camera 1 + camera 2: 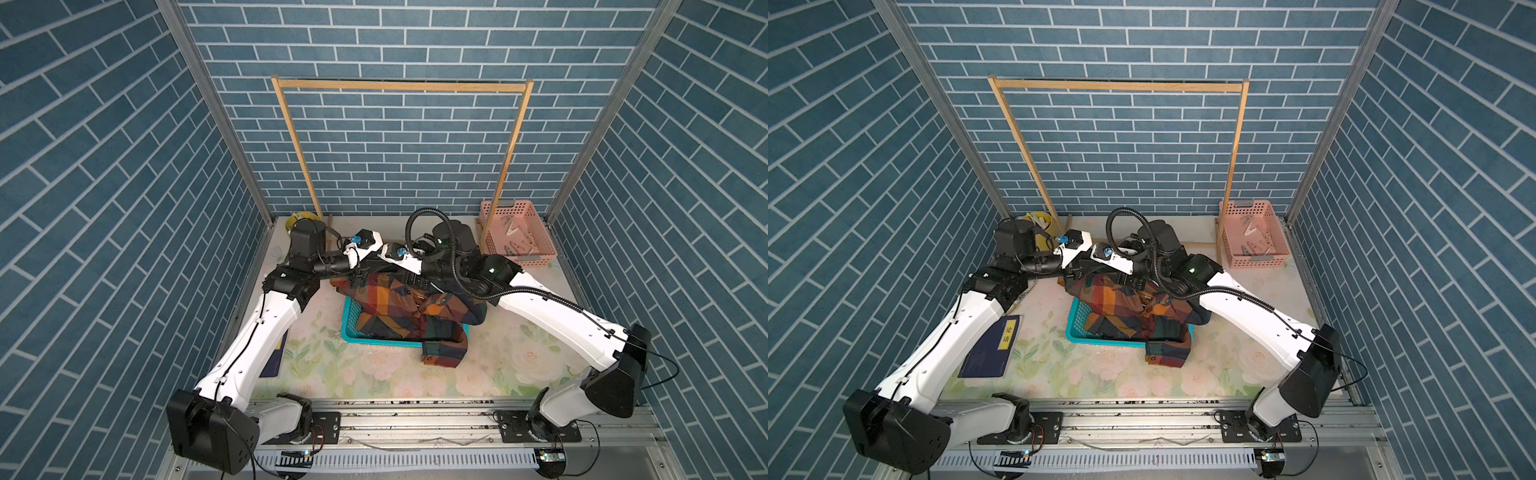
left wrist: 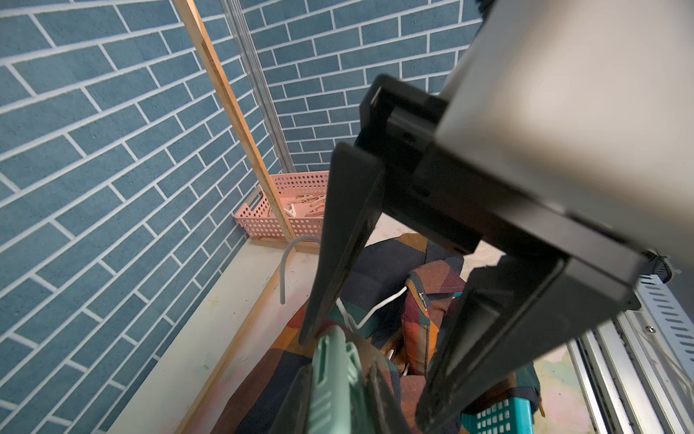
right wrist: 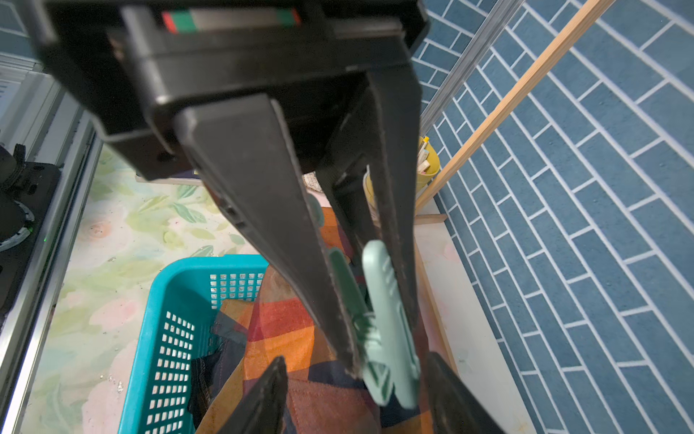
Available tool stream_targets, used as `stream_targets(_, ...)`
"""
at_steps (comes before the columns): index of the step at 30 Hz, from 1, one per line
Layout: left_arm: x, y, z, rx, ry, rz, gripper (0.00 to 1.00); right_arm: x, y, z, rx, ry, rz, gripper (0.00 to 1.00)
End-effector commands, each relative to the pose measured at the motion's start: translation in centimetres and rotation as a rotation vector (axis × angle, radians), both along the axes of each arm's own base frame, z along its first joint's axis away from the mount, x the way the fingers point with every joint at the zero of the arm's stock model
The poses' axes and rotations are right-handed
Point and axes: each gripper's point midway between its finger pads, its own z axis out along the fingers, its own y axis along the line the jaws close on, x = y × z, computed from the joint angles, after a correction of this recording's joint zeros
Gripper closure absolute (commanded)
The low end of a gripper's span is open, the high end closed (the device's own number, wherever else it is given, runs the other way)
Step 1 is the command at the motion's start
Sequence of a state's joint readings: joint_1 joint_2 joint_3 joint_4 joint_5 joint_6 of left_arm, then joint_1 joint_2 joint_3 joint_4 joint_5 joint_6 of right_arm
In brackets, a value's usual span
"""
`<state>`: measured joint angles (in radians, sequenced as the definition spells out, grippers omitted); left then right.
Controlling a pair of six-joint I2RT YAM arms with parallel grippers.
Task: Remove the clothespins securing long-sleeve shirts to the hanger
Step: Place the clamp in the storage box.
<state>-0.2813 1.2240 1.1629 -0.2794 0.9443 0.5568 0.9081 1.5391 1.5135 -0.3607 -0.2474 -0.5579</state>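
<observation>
left gripper (image 2: 338, 390) pinches mint clothespin (image 3: 385, 300) over plaid shirt (image 1: 390, 303), hanger wire (image 2: 390, 297) near its tips; right gripper (image 3: 356, 383) spread, tips flanking that clothespin. dark blue book (image 1: 986, 355) well apart, yellow label (image 1: 1008, 334) reads 论语.

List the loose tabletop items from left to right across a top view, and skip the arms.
Dark blue book → yellow cup → plaid shirt → pink basket.

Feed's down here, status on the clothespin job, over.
Left tool shut on mint clothespin. Right tool open, close beside it, over plaid shirt. White hanger wire shows. Tools crowd each other.
</observation>
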Motion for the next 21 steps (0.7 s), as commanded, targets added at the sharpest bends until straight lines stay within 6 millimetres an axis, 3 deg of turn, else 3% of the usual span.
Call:
stream_targets(1, -0.26, -0.44, 0.64, -0.007, -0.003, -0.027, 1.0, -0.13, 0.88, 1.97, 0.044, -0.039, 0.034, 0.43)
stream_targets(11, -0.44, -0.53, 0.25, 0.001, 0.012, -0.035, 1.0, 0.12, 1.43, 1.99, 0.058, -0.033, 0.034, 0.5)
stream_targets(18, -0.66, -0.65, 0.11, 0.006, 0.016, -0.048, 1.0, 0.21, 1.45, 1.72, 0.053, -0.03, 0.031, 0.77)
stream_targets(21, -0.7, -0.66, -0.15, 0.015, 0.025, -0.053, 1.0, 0.16, 1.5, 1.83, 0.056, -0.031, 0.035, 0.83)
